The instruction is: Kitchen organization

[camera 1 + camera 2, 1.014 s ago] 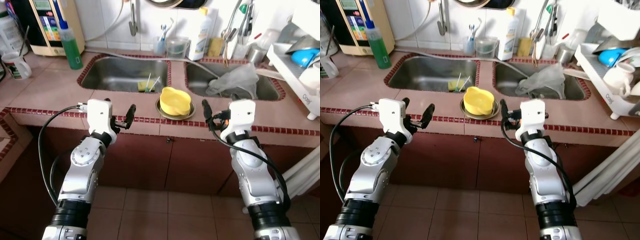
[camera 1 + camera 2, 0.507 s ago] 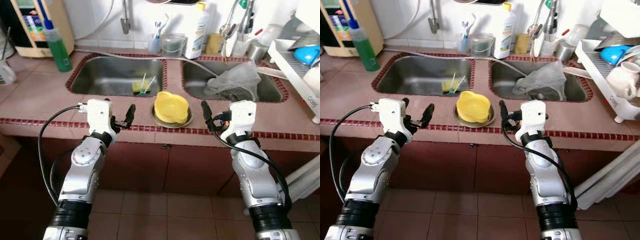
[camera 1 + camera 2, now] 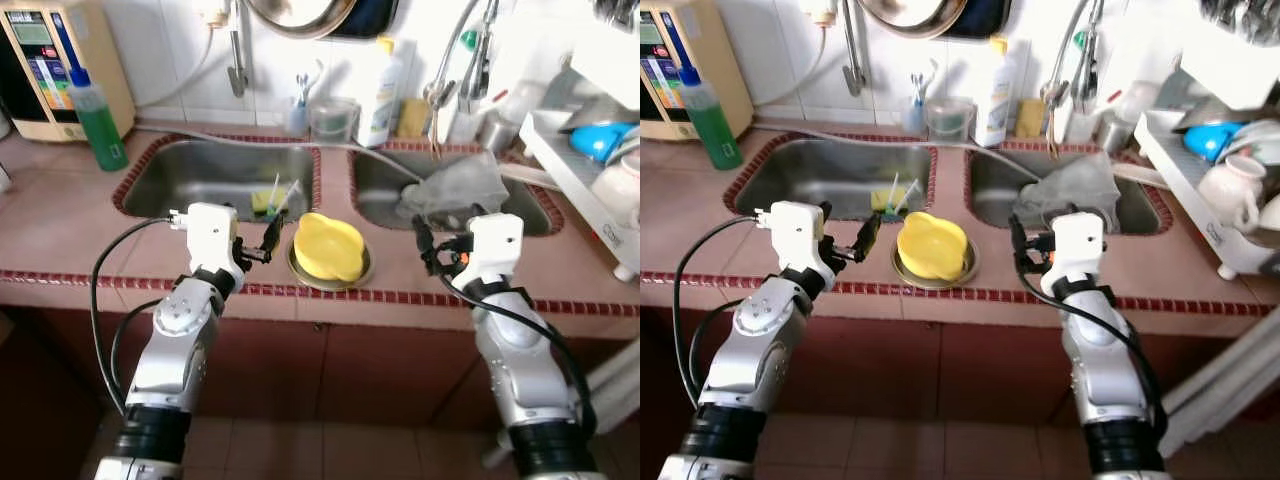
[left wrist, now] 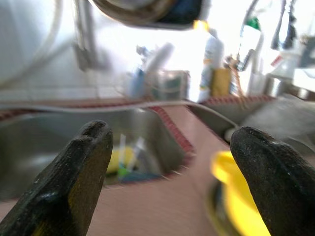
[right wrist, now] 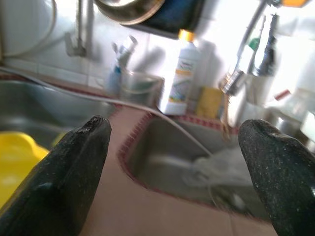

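yellow bowl [image 3: 327, 245] on metal plate [image 3: 358, 273], counter strip between the two sinks | left gripper [image 3: 262, 236] fingers wide, just left of bowl | right gripper [image 3: 424, 241] fingers wide, right of bowl

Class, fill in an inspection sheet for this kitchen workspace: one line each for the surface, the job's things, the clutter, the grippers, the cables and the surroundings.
Surface: pink tiled counter with dark red edging, two steel sinks set in it.
Job's things: yellow bowl on a metal plate, on the counter strip before the sinks.
Clutter: green bottle at the back left; white bottle behind the sinks; clear plastic bag in the right sink; sponge and utensils in the left sink.
Grippers: left gripper open, left of the bowl; right gripper open, right of it; both empty.
Cables: black cable looping off the left arm.
Surroundings: white dish rack at right; brown cabinet doors below.
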Robot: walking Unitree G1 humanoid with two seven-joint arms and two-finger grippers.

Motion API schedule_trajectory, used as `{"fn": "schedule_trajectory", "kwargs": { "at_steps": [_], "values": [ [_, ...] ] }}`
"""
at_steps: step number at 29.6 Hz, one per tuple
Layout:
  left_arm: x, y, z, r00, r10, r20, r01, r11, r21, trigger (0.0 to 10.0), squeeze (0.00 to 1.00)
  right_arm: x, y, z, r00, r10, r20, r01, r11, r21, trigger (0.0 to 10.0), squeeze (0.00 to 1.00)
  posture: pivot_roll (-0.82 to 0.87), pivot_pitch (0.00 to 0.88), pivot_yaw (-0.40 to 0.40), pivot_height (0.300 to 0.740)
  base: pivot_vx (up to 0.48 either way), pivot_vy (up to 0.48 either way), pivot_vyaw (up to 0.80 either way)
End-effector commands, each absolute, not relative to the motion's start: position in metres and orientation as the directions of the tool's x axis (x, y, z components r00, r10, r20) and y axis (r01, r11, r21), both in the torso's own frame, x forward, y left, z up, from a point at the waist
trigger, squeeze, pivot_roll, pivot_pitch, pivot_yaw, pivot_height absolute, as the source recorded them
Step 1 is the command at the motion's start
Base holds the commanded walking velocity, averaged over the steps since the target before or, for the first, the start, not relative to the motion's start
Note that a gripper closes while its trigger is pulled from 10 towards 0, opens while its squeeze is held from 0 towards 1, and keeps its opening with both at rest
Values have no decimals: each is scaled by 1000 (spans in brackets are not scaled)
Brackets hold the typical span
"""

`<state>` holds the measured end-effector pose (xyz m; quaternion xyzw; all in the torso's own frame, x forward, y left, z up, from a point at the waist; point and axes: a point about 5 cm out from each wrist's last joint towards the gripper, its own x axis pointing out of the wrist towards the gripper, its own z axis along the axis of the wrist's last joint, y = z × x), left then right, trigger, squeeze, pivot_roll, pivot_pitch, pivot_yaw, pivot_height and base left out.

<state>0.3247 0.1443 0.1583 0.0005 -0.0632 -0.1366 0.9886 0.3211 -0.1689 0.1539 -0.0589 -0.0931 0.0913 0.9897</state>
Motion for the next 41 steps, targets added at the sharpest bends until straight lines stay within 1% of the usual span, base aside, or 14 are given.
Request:
{"fn": "schedule_trajectory", "kwargs": {
  "at_steps": [1, 4, 6, 7, 11, 15, 16, 20, 23, 25, 27, 29, 34, 41],
  "values": [
    [323, 143, 162, 949, -285, 138, 284, 958, 30, 10000, 0, 323, -163, 157, 955, 249, 161, -226, 962, -150, 10000, 0, -40, 8, -15, 740, 0, 0, 0],
    [320, 138, 163, 937, -324, 134, 324, 946, 19, 10000, 0, 325, -165, 158, 952, 267, 148, -244, 957, -158, 10000, 0, -37, 23, -15, 740, 0, 0, 0],
    [316, 134, 163, 926, -355, 130, 350, 935, 57, 10000, 0, 326, -167, 159, 949, 282, 140, -255, 949, -184, 10000, 0, -36, 28, -16, 740, 0, 0, 0],
    [313, 131, 163, 913, -389, 122, 384, 921, 65, 10000, 0, 327, -169, 159, 950, 284, 132, -258, 949, -183, 10000, 0, -34, 33, -15, 740, 0, 0, 0],
    [304, 124, 165, 882, -458, 115, 447, 888, 109, 10000, 0, 331, -173, 159, 948, 300, 105, -277, 942, -191, 10000, 0, -28, 64, -13, 740, 0, 0, 0],
    [298, 119, 168, 857, -504, 108, 489, 862, 138, 10000, 0, 334, -176, 161, 946, 311, 87, -293, 940, -175, 10000, 0, -23, 79, -12, 740, 0, 0, 0],
    [294, 115, 171, 837, -536, 109, 518, 840, 160, 10000, 0, 339, -179, 164, 946, 314, 76, -303, 944, -130, 10000, 0, -21, 84, -13, 740, 0, 0, 0],
    [285, 109, 174, 803, -588, 97, 568, 805, 173, 10000, 0, 348, -184, 171, 944, 322, 69, -314, 944, -103, 10000, 0, -16, 109, -11, 740, 0, 0, 0],
    [281, 105, 174, 788, -610, 79, 591, 787, 177, 10000, 0, 355, -186, 177, 943, 325, 68, -321, 945, -67, 10000, 0, -17, 127, -10, 740, 0, 0, 0],
    [281, 105, 173, 787, -613, 75, 594, 784, 179, 10000, 0, 357, -186, 178, 942, 326, 72, -323, 945, -52, 10000, 0, -17, 127, -10, 740, 0, 0, 0],
    [280, 104, 171, 788, -613, 61, 593, 782, 191, 10000, 0, 364, -188, 181, 948, 312, 67, -311, 950, -22, 10000, 0, -20, 139, -6, 740, 0, 0, 0],
    [279, 102, 171, 789, -611, 60, 595, 785, 172, 10000, 0, 371, -189, 184, 948, 312, 60, -312, 950, -1, 10000, 0, -18, 144, -7, 740, 0, 0, 0],
    [275, 98, 174, 782, -620, 62, 604, 779, 167, 10000, 0, 378, -186, 185, 939, 341, 39, -341, 940, 6, 10000, 0, -11, 150, -11, 740, 0, 0, 0],
    [274, 96, 175, 786, -615, 68, 599, 784, 166, 10000, 0, 385, -181, 188, 917, 398, 22, -397, 917, -19, 10000, 0, 2, 154, -23, 740, 0, 0, 0]
  ]
}}
